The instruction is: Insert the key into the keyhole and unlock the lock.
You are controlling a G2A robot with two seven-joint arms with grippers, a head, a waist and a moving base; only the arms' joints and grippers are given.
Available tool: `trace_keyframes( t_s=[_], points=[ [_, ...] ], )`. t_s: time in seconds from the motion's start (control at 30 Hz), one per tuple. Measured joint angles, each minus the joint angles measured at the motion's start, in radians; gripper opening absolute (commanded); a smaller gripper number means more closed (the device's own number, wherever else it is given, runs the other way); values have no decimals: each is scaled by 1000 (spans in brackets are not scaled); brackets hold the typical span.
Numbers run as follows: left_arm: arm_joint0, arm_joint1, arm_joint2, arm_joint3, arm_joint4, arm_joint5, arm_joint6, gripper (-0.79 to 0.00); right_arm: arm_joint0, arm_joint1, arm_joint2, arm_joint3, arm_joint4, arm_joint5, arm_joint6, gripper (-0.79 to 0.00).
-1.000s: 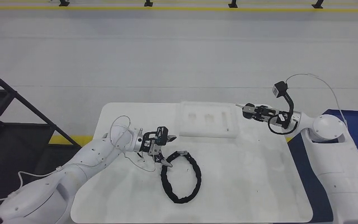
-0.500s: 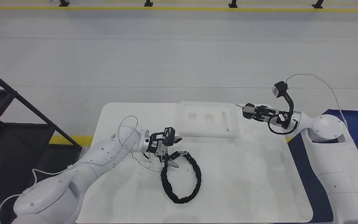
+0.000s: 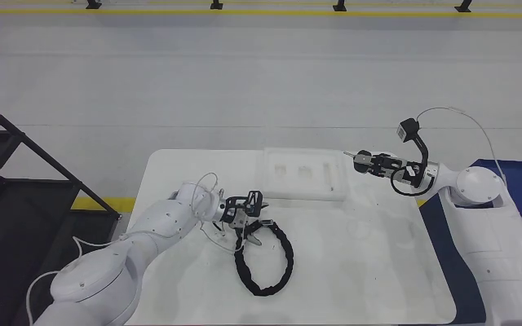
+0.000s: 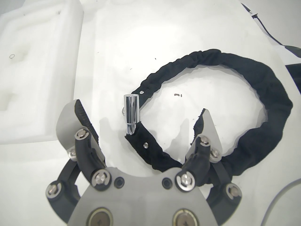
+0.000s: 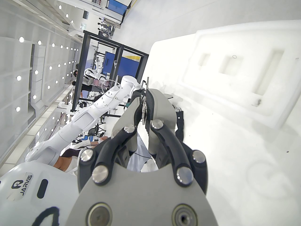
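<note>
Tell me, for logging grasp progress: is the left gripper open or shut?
Open: the left gripper has its fingers wide apart, flanking the lock's chrome cylinder without touching it.

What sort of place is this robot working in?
Probably a large indoor robotics test hall: long rows of ceiling lights, a yellow floor line, and black-framed workstations beyond the white table.

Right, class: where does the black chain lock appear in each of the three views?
Top view: the chain lock loops at lower centre.
Left wrist view: it curls just beyond the open left tool.
Right wrist view: a black sliver behind the right tool holding the key.
Shared landmark: the white foam tray.
</note>
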Motion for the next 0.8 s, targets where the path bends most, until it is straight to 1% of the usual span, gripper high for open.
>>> trace_keyframes(
  t_s=[0.2,0.23,0.27,0.3,0.33,0.37,0.4,0.43,0.47,0.5,0.53,0.67,0.8],
  points=[
    [0,-38,10,69,21,28,25,-9,0,0,0,0,0,0,0,-785],
    [0,-43,11,78,23,32,26,-62,0,0,0,0,0,0,0,-785],
    [0,-49,12,89,25,35,30,-157,0,0,0,0,0,0,0,-785],
    [0,-54,13,96,27,37,32,-215,0,0,0,0,0,0,0,-785],
    [-1,-58,14,103,31,40,33,-379,0,0,0,0,0,0,0,-785],
    [-1,-64,16,112,37,44,37,-416,0,0,0,0,0,0,0,-785],
    [-1,-68,18,118,41,48,38,-428,0,0,0,0,0,0,0,-785],
    [-1,-72,19,124,45,51,39,-489,0,0,0,0,0,0,0,-785],
    [-2,-78,21,132,50,55,40,-628,0,0,0,0,0,0,0,-785],
    [-3,-82,22,138,54,57,40,-730,0,0,0,0,0,0,0,-785],
    [-4,-85,23,144,56,58,41,-785,0,0,0,0,0,0,0,-785],
    [-9,-98,22,175,60,63,46,-785,0,0,0,0,0,0,0,-785],
    [-14,-106,21,193,64,60,61,-785,0,0,0,0,0,0,0,-785]
  ],
)
